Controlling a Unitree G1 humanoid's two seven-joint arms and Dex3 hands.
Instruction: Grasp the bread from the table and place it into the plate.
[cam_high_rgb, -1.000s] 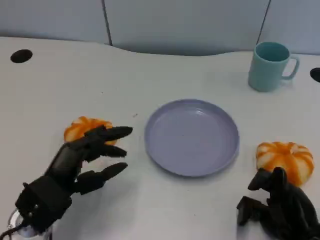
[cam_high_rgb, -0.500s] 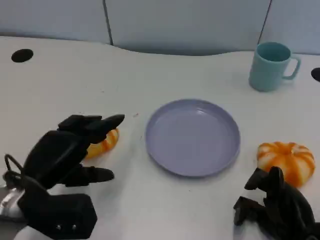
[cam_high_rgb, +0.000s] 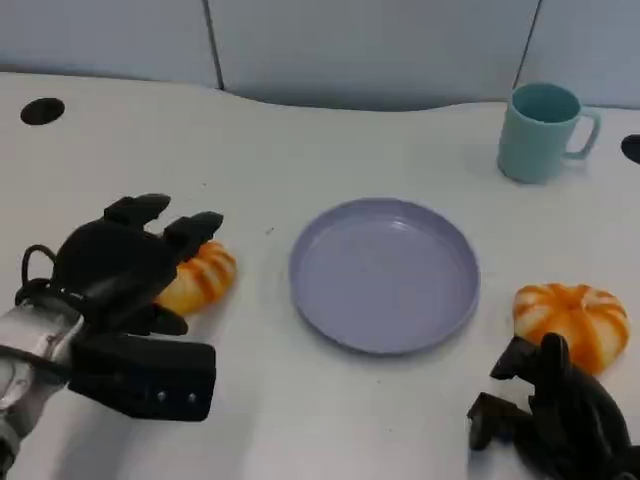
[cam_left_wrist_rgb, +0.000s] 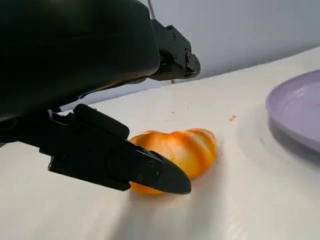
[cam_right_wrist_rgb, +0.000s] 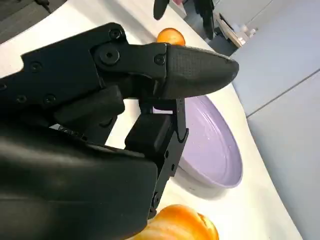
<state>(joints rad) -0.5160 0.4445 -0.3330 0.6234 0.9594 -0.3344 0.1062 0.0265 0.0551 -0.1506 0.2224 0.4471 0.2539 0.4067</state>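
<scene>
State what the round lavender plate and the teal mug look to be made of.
The round lavender plate looks like matte plastic, maybe melamine: one flat colour, soft dull sheen, thin raised rim. The teal mug looks like glazed ceramic or plastic: thick wall, smooth even colour, faint shine. The pictures cannot settle which.

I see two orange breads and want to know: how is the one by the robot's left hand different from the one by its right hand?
The left bread lies under the left hand's spread fingers; the right bread sits bare, beyond the right hand. The left bread is half hidden; the right bread shows whole, round and ribbed. Both are orange with pale stripes, on the table beside the plate.
</scene>
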